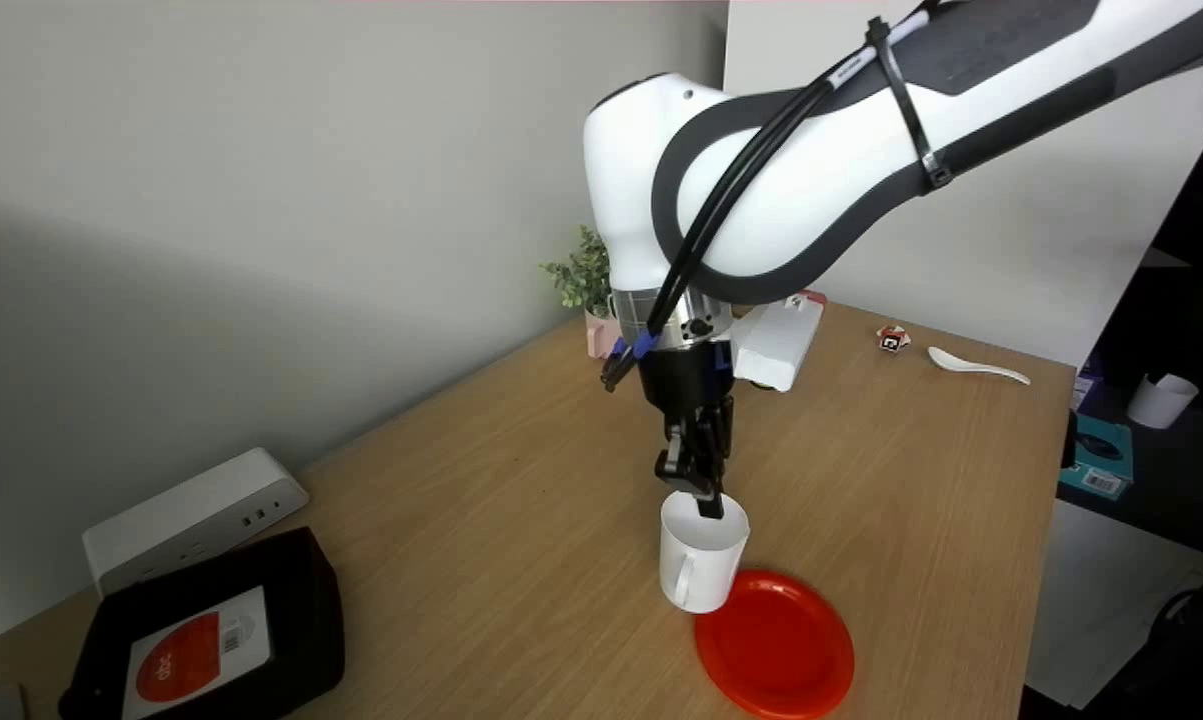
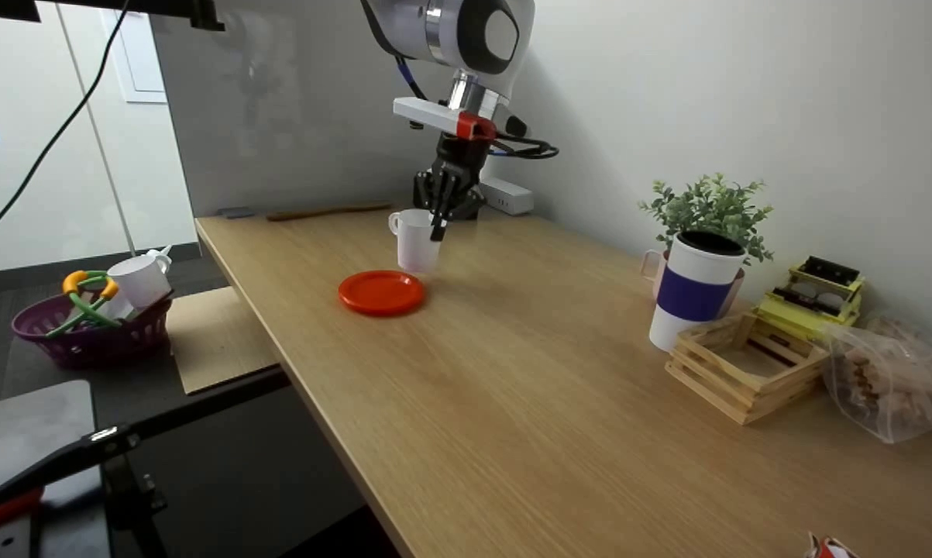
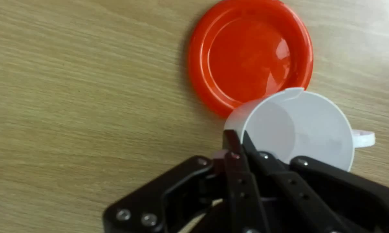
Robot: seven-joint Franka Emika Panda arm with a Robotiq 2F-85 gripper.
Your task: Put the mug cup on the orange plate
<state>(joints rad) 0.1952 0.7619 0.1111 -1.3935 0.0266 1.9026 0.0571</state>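
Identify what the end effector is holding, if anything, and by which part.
The end effector holds the white mug by its wall at the rim, on the side opposite the handle.

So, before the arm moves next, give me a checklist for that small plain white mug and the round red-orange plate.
1. Black gripper shut on one wall of the small plain white mug: ok, seen in the wrist view.
2. Mug's opening facing up: ok.
3. Glossy round red-orange plate bare and lying flat: ok.
4. Mug centred over the plate: not ok, it is off by the plate's edge.
5. Mug lifted clear of the light wooden table: cannot tell.
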